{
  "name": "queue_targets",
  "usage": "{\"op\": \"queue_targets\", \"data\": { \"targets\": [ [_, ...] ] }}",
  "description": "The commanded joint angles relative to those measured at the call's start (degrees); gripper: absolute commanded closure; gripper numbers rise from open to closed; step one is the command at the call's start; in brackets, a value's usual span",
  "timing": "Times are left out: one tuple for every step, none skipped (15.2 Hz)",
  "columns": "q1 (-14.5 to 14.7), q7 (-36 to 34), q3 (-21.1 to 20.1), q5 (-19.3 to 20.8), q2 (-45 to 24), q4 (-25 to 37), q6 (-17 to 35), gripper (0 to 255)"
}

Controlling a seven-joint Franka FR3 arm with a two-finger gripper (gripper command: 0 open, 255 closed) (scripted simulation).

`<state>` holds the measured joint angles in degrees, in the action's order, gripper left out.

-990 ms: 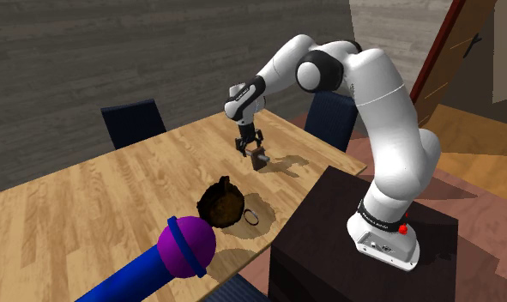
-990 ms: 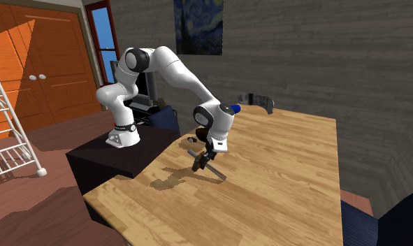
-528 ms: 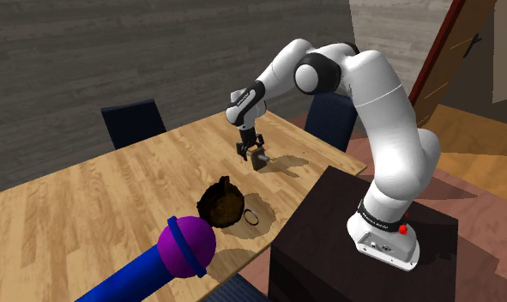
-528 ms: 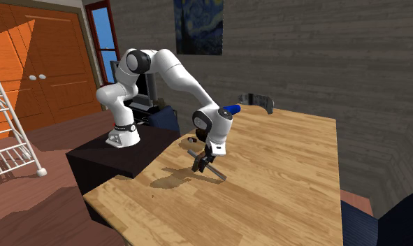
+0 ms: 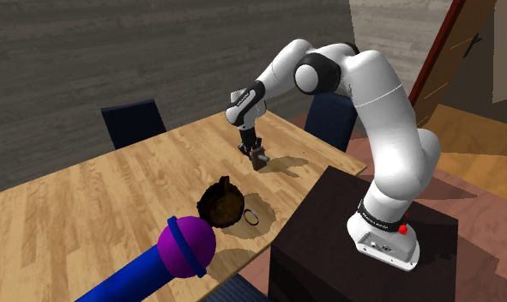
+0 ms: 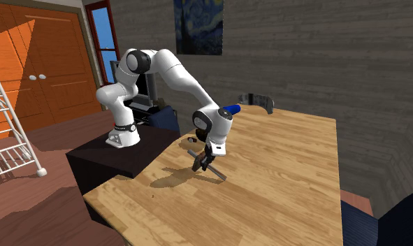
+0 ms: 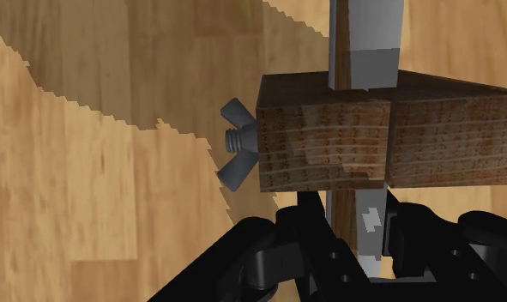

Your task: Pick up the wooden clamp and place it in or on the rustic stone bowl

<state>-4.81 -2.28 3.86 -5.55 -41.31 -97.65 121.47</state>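
Low over the wooden table [image 5: 105, 189], black gripper [image 5: 252, 149] pinched narrowly on the grey bar [image 7: 365, 51] of the wooden clamp [image 5: 259, 158], clamp sat at one o'clock from the dark stone bowl [image 5: 221, 204] in the shoulder view, near but apart.

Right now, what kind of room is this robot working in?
Probably a dining room in a house: a long wooden table with dark blue chairs at it, a framed painting on the grey plank wall, and orange double doors off to one side.
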Motion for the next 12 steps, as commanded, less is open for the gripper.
{"op": "queue_targets", "data": {
  "targets": [
    [0.0,0.0,0.0,0.0,0.0,0.0,0.0,255],
    [0.0,0.0,0.0,0.0,0.0,0.0,0.0,255],
    [0.0,0.0,0.0,0.0,0.0,0.0,0.0,255],
    [0.0,0.0,0.0,0.0,0.0,0.0,0.0,255],
    [0.0,0.0,0.0,0.0,0.0,0.0,0.0,255],
    [0.0,0.0,0.0,0.0,0.0,0.0,0.0,255],
    [0.0,0.0,0.0,0.0,0.6,-0.1,-0.4,255],
    [0.0,-0.1,0.1,0.1,1.2,-0.2,-0.9,255],
    [0.1,-0.1,0.1,0.1,1.7,-0.4,-1.4,255],
    [0.1,-0.1,0.1,0.2,2.3,-0.4,-1.9,255],
    [0.1,-0.2,0.2,0.2,2.8,-0.5,-2.3,255],
    [0.1,-0.2,0.2,0.3,3.4,-0.5,-2.8,255]
  ]
}}
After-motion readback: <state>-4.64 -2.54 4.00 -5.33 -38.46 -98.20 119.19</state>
